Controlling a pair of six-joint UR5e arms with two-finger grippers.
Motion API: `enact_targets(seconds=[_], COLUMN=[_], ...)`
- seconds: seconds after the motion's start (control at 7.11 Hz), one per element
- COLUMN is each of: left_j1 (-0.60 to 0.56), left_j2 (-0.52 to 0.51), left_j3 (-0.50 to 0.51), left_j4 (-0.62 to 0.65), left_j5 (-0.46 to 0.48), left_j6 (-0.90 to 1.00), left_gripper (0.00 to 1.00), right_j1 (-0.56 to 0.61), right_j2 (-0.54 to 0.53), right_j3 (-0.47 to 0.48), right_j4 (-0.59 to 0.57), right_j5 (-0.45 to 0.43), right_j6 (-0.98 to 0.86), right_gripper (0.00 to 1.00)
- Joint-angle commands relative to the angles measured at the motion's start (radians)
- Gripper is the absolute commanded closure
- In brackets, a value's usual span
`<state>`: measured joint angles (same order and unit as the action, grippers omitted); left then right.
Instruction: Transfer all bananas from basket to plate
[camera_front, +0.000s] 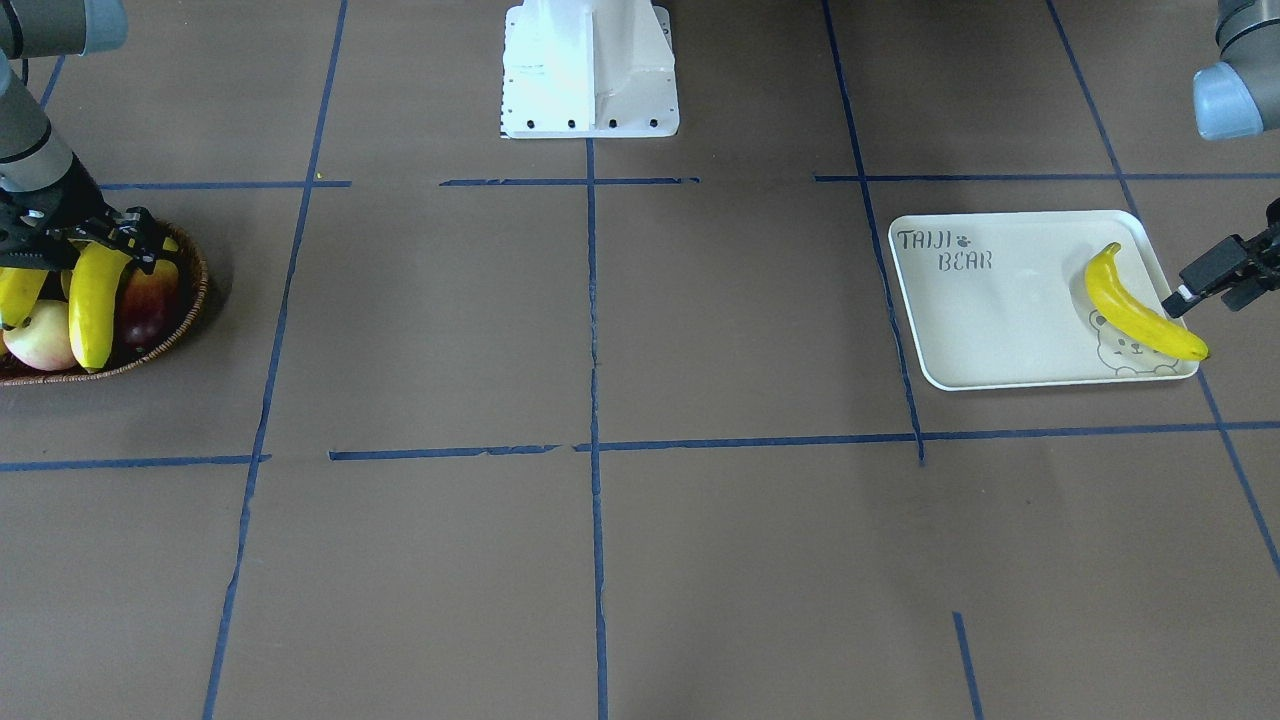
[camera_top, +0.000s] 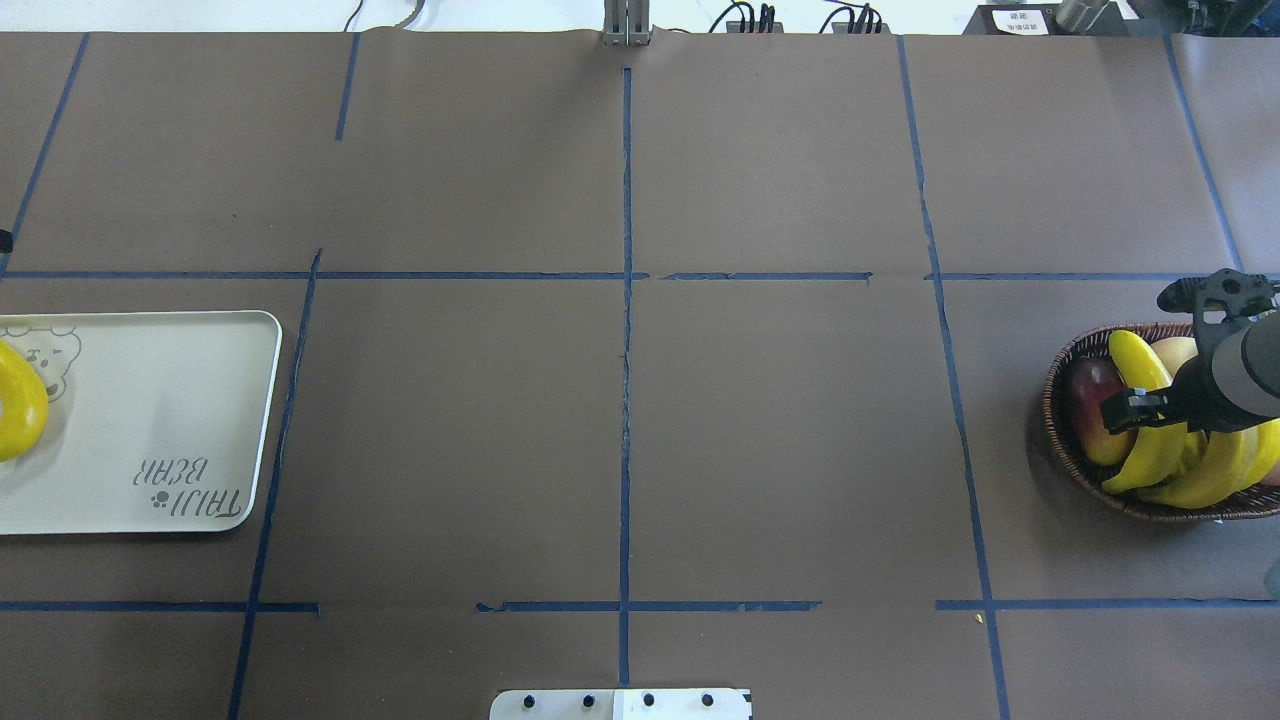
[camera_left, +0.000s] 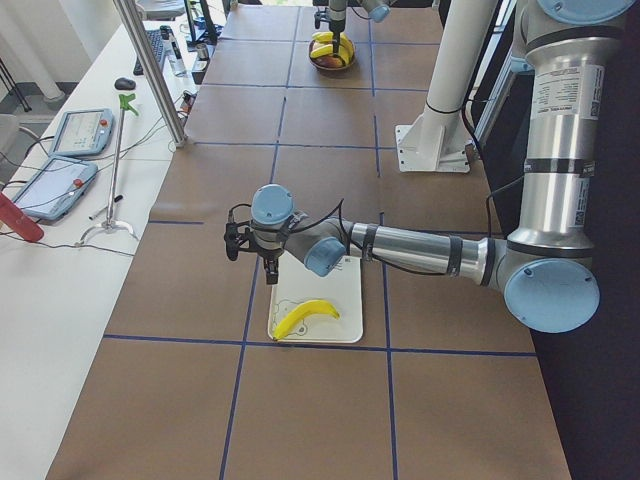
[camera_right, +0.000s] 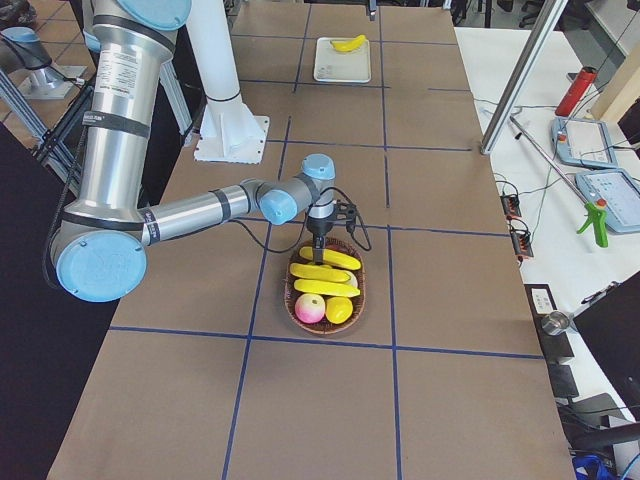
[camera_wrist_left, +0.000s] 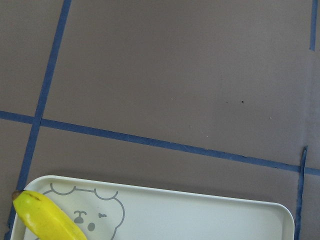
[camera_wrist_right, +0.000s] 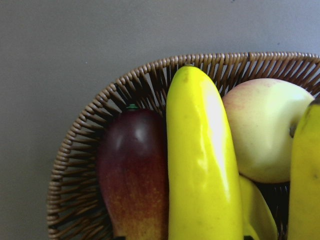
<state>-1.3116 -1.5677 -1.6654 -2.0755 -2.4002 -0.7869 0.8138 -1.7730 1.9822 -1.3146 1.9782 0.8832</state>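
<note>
Lifting the banana (camera_top: 1137, 365) out of the basket (camera_top: 1058, 440) looks like the next step. The banana lies on top of the heap, with the mango (camera_top: 1090, 405) between it and the rim and an apple (camera_wrist_right: 265, 130) on its other side. The right gripper (camera_front: 103, 247) straddles it across its width, roughly mid-length in the overhead view. The gripper is only starting to close on it, a finger to each side.

A straight, slow rise seems best, keeping level until both ends clear the rim. The skin is smooth and the body curved, so the banana could swivel in the jaws. Its lower end could also drag the mango or a neighbouring banana along. A hold near the middle should keep it from tipping.

The plate (camera_front: 1000, 330) sits well apart from the basket, at the opposite end of the bench (camera_top: 780, 430). The carry is therefore long, and it may call for a pass to the other arm.

The basket holds three bananas in all: the straddled one and two others (camera_top: 1215, 470) beside it. It also holds the mango, the apple and a small yellow fruit (camera_right: 340, 309).

The plate holds one delivered banana (camera_front: 1135, 310), which lies across the bear drawing with one tip reaching the rim. The left gripper (camera_front: 1203, 298) hangs just beside that edge, its jaws apparently parted and holding nothing. Setting the next banana toward the lettered side would keep it off the first.
</note>
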Motion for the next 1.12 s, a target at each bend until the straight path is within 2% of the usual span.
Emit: enact_targets(seconds=[0.0, 0.14, 0.28, 0.42, 0.56, 0.7, 0.98], left_j1=[0.002, 0.002, 0.003, 0.003, 0.005, 0.005, 0.005], left_j2=[0.0, 0.0, 0.0, 0.0, 0.0, -0.002, -0.005], left_j3=[0.0, 0.001, 0.0, 0.001, 0.001, 0.001, -0.013], left_j4=[0.0, 0.0, 0.0, 0.0, 0.0, 0.002, -0.017], left_j5=[-0.001, -0.001, -0.001, -0.001, -0.001, -0.001, -0.01], left_j6=[0.0, 0.0, 0.0, 0.0, 0.0, 0.0, 0.002], left_gripper=[0.0, 0.0, 0.0, 0.0, 0.0, 0.0, 0.0], right_j1=[-0.019, -0.018, -0.013, -0.006, 0.02, 0.051, 0.061], right_j2=[0.0, 0.0, -0.009, -0.02, -0.038, -0.033, 0.083], right_j3=[-0.005, 0.003, 0.021, 0.047, 0.094, 0.139, 0.155], right_j4=[0.0, 0.0, 0.0, -0.002, -0.002, -0.008, -0.019], right_j5=[-0.004, -0.002, -0.002, -0.002, 0.005, 0.02, 0.039], right_j6=[-0.001, -0.001, -0.004, -0.007, -0.009, -0.01, -0.001], right_gripper=[0.44, 0.67, 0.78, 0.95, 0.99, 1.0, 0.99])
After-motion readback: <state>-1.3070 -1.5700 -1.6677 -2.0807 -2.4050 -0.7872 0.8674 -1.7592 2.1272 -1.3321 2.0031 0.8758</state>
